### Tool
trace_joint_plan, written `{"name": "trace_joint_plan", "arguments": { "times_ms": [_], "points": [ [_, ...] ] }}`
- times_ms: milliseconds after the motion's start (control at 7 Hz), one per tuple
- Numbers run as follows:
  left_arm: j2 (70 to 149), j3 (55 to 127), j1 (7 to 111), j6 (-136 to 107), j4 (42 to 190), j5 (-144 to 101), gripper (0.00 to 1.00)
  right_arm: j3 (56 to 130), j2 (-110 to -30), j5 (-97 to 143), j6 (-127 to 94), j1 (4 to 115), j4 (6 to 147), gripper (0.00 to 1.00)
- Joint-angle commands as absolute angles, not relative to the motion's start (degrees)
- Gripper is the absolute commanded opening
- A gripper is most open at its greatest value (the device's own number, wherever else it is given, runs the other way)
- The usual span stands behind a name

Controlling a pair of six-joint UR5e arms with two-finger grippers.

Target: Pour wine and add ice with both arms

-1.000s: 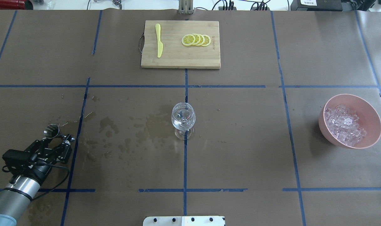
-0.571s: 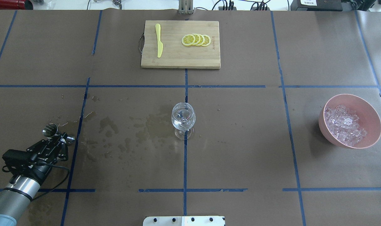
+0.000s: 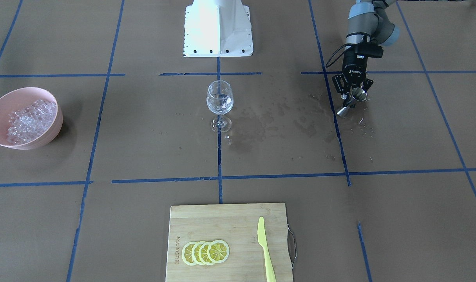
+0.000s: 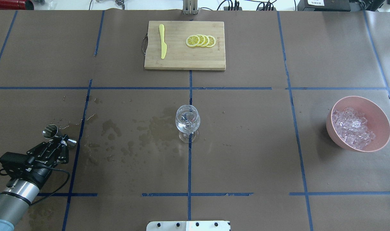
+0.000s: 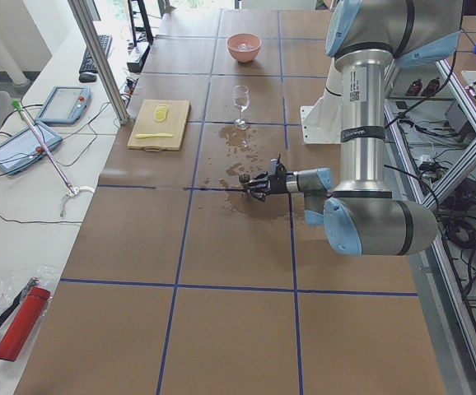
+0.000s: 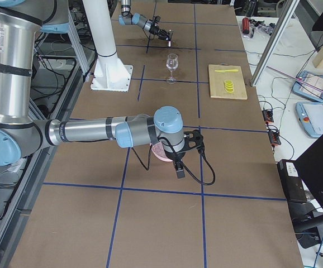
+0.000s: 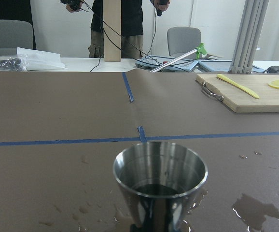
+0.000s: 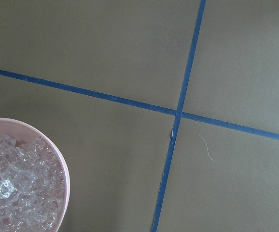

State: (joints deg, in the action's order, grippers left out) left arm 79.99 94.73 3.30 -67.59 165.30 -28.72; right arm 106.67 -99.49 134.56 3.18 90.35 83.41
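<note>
Gripping a steel jigger (image 4: 51,132) at its waist, the left gripper (image 4: 64,140) hangs low over the table's left side with its jaws narrow. The jigger's long axis lies across the fingers and is tilted. In the front view its open mouth is uppermost and its other end is down at the paper; whether that end touches I cannot tell. The wine (image 3: 219,105), a little clear liquid, sits in the upright glass (image 4: 187,119) at mid-table, well apart from those jaws, with wet patches (image 4: 114,128) between. The ice (image 4: 352,126) fills a pink bowl (image 4: 376,110) on the right side. In the right side view the right gripper (image 6: 178,163) hangs just beside the bowl, and its jaws stand wide open. White lettering on the left gripper reads ROBOTIQ. The stamp on the board (image 4: 182,59) is too small to read.
</note>
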Motion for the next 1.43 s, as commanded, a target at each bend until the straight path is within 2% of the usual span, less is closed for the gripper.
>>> {"name": "trace_joint_plan", "arguments": {
  "times_ms": [0, 143, 286, 571, 857, 1286],
  "points": [
    [79.4, 95.0, 3.4, -63.1, 171.6, -28.6, 0.16, 106.6, -99.5, 134.6, 3.3, 90.4, 83.4, 1.0],
    [80.0, 95.5, 3.3, -47.4, 178.5, -28.6, 0.14, 106.5, -99.5, 134.6, 3.3, 90.4, 83.4, 1.0],
    [80.2, 95.6, 3.2, -37.7, 187.9, -29.0, 0.02, 106.6, -99.6, 134.6, 3.2, 90.4, 83.4, 1.0],
    [81.3, 101.2, 3.3, -20.9, 191.3, -34.8, 0.0, 106.5, -99.6, 134.5, 3.2, 90.4, 83.4, 1.0],
    [82.9, 108.0, 5.3, -16.2, 184.9, -48.1, 0.0, 106.4, -99.6, 134.5, 3.3, 90.4, 83.4, 1.0],
    [94.0, 112.2, 18.0, -16.3, 164.2, -72.9, 0.0, 106.3, -99.7, 134.4, 3.2, 90.4, 83.5, 1.0]
  ]
}}
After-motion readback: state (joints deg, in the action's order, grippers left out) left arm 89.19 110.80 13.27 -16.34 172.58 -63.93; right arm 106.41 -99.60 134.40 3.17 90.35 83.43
